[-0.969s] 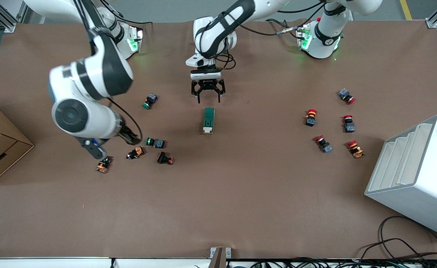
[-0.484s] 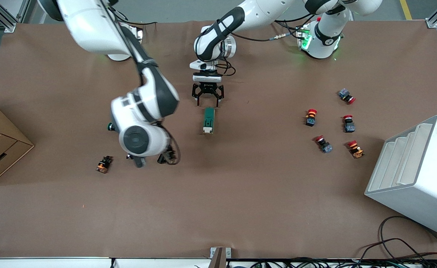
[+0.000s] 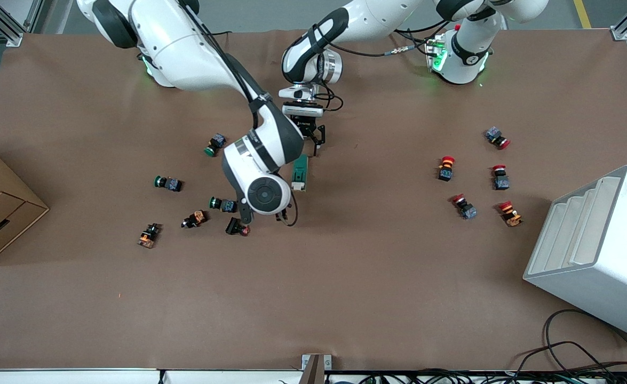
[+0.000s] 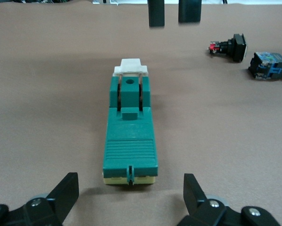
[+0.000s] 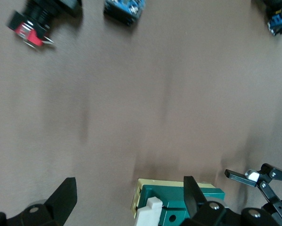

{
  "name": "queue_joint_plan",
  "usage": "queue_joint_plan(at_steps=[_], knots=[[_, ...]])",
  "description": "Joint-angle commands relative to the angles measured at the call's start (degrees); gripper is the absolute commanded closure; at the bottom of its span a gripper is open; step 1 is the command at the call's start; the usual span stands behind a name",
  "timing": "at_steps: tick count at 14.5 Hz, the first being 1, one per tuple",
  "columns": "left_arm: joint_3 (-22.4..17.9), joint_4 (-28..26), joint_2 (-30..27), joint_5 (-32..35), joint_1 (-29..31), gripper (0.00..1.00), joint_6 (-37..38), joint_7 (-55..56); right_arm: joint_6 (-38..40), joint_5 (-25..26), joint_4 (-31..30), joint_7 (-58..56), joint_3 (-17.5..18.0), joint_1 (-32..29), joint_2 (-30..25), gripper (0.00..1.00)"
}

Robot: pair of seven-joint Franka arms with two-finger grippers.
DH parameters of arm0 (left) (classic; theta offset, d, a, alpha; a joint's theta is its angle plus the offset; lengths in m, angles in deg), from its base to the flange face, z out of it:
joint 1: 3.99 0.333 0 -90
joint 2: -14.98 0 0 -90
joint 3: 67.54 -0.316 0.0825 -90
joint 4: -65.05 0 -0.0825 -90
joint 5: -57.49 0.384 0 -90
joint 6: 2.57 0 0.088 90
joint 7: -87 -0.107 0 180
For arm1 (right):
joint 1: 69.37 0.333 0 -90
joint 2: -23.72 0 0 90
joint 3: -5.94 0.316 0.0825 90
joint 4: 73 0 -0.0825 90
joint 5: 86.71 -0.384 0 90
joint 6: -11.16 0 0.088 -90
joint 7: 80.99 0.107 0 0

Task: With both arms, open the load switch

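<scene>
- My right gripper (image 5: 127, 200) hangs over the middle of the table (image 3: 345, 277), fingers (image 5: 63, 195) spread wide, holding nothing. The white-tab end of the load switch (image 5: 178, 205) lies under the gap, off-centre toward one finger.
- The load switch (image 3: 300, 173) lies flat mid-table, lengthwise between my two grippers.
- My left gripper (image 4: 130, 194) sits low at its ribbed end, fingers (image 4: 65, 190) wide, straddling that end without touching.

Matt green plastic on the load switch (image 4: 130, 136), glossy white shells on the arms (image 3: 185, 42), dull brown table (image 3: 345, 277).
</scene>
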Motion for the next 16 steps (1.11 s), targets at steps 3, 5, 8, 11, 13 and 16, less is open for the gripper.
queue_joint_plan(at_steps=[3,5,8,11,13,16], knots=[[-0.6,0.0,3.0,4.8,-1.7,0.02,4.8,6.9,-0.7,-1.7,1.3,3.3,0.4,0.8,1.4,0.0],[-0.6,0.2,3.0,4.7,-1.8,0.01,4.8,7.0,-0.7,-3.1,1.1,3.2,0.4,1.4,1.4,0.0],[-0.6,0.3,3.0,4.8,-1.8,0.01,4.9,7.0,-0.4,-3.4,1.0,3.2,0.4,2.3,1.5,0.0],[-0.6,0.6,3.0,4.8,-1.8,0.01,5.4,7.0,-0.1,-3.4,-0.2,3.1,0.4,3.6,1.5,0.0],[-0.5,0.6,2.9,4.5,-1.7,0.01,5.4,7.0,-0.1,-3.3,-0.9,2.9,0.4,4.2,1.5,0.0],[-0.5,0.7,2.9,4.6,-1.7,0.01,5.4,7.6,1.7,-3.3,-1.0,2.9,0.4,4.8,1.4,0.0]])
